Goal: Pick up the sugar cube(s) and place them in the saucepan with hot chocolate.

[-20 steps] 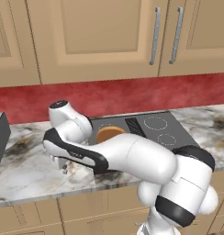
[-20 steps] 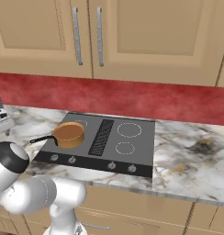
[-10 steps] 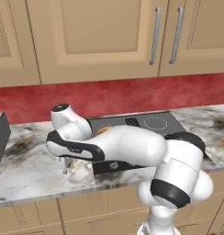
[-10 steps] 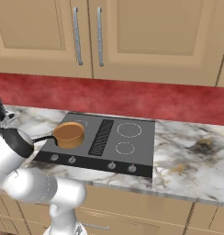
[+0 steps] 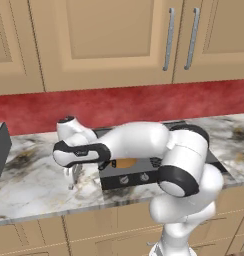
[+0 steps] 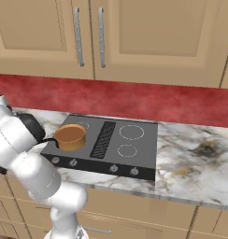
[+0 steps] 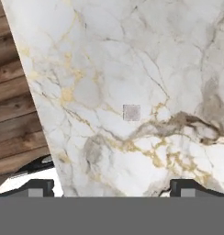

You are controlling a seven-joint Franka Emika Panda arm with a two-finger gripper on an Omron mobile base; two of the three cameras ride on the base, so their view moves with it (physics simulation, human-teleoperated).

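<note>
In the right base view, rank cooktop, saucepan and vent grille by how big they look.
1. cooktop
2. saucepan
3. vent grille, close to the saucepan in apparent area, so that order is unsure.

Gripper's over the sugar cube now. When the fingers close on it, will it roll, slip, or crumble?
The sugar cube lies flat-faced on the marble counter, so it probably won't roll. It is tiny beside the open gripper, so it is likely very light and could skid if one finger touches first. Sugar may crumble; squeeze gently.
</note>
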